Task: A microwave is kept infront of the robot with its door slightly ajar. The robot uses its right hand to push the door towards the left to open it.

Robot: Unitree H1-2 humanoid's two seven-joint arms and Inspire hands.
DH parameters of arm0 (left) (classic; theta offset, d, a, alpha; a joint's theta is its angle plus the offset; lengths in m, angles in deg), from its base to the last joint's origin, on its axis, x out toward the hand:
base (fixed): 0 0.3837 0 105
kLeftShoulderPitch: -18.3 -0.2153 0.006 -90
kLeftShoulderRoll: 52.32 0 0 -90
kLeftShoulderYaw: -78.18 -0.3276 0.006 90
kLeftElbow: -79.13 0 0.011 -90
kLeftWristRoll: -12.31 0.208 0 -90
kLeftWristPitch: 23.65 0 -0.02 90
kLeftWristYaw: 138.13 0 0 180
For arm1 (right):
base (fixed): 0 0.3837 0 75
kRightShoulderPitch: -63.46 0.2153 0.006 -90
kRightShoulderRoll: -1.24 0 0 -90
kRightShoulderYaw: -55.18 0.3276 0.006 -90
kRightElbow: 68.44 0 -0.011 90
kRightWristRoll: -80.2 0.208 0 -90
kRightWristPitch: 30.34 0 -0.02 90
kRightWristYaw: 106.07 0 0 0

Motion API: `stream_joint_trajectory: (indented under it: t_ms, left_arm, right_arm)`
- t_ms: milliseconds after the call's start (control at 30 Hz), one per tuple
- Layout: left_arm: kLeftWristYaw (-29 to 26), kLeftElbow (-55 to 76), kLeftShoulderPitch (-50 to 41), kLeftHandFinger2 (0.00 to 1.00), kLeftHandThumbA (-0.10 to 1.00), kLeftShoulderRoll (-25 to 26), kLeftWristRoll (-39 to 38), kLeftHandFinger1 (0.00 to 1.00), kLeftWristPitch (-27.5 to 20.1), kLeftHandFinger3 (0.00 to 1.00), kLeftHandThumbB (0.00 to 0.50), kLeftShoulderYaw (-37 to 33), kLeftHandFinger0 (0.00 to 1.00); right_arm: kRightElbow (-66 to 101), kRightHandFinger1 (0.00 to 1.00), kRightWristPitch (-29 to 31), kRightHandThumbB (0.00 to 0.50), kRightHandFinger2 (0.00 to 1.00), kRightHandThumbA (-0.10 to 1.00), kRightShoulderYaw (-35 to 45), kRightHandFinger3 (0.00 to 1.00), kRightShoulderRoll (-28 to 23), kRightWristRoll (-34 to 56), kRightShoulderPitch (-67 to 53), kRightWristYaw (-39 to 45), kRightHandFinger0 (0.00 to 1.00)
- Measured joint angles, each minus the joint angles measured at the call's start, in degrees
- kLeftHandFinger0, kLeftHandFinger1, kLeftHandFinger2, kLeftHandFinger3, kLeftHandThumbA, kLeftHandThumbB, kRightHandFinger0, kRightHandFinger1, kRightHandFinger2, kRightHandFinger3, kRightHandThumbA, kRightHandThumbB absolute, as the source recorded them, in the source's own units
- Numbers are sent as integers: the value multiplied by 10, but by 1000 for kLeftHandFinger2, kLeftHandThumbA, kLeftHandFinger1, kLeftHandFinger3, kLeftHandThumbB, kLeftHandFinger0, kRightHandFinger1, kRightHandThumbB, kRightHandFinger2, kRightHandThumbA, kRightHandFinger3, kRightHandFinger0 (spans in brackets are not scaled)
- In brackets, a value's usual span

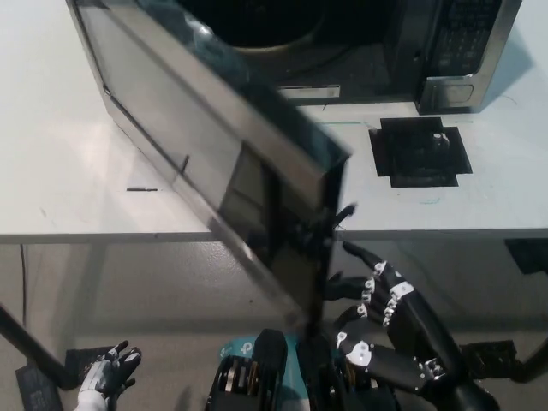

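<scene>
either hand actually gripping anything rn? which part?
Nothing held. Right hand is open, fingers spread beside the microwave door's free edge. Left hand rests open at lower left.

Even overhead light fell bright on the white counter point(68, 171). The microwave door point(214, 163) was streaked with motion blur and pale glare. The floor point(154, 291) beneath lay in dimmer shadow.

You have a white table point(60, 184) with a black square patch point(420, 151) on its right part and a short dark mark point(141, 189) on its left, above grey floor point(128, 300).
</scene>
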Motion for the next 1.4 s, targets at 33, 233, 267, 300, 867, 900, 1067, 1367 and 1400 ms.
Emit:
stream_joint_trajectory:
  t_ms: [33, 233, 267, 300, 867, 900, 1067, 1367, 1400]
  left_arm:
    - [0, -1, 0, 990, 392, 0, 0, 1000, 0, 910, 98, 1, 1000]
    - [0, -5, 1, 967, 389, 0, 0, 1000, 0, 948, 130, 0, 1000]
    - [0, -5, 1, 967, 388, 0, 0, 1000, 0, 948, 130, 0, 1000]
    - [0, -5, 1, 959, 362, 0, 0, 1000, 0, 953, 126, 1, 1000]
    - [0, -8, 2, 989, 411, -1, 0, 1000, -1, 914, 110, 0, 1000]
    - [0, -8, 2, 1000, 419, -2, 1, 1000, -1, 921, 103, -1, 1000]
    - [0, -14, 2, 1000, 409, -2, -1, 1000, -1, 971, 95, 2, 1000]
    - [0, -17, 3, 951, 409, -3, -1, 1000, -5, 879, 131, 0, 1000]
    - [0, -18, 3, 934, 388, -3, 0, 1000, -7, 866, 120, -2, 1000]
  right_arm:
    - [0, 627, -1, 108, 748, 621, 0, 919, -1, 0, 0, 2, 415]
    - [5, 638, -3, 113, 731, 629, 2, 913, -2, 0, -11, 5, 423]
    - [7, 638, -4, 112, 730, 630, 3, 912, -3, 0, -14, 5, 422]
    - [9, 643, -4, 112, 730, 631, 5, 909, -3, 0, -15, 5, 431]
    - [-14, 643, -7, 109, 730, 505, 147, 887, -41, 12, -47, -1, 468]
    - [-35, 651, -3, 88, 741, 464, 167, 891, -42, 12, -47, -4, 455]
    - [-165, 663, 33, 113, 743, 428, 249, 917, -46, 4, -42, -30, 470]
    - [-410, 617, 111, 154, 719, 490, 298, 895, -48, -12, -6, -68, 387]
    - [-441, 619, 122, 163, 724, 497, 303, 909, -47, -14, 0, -73, 396]
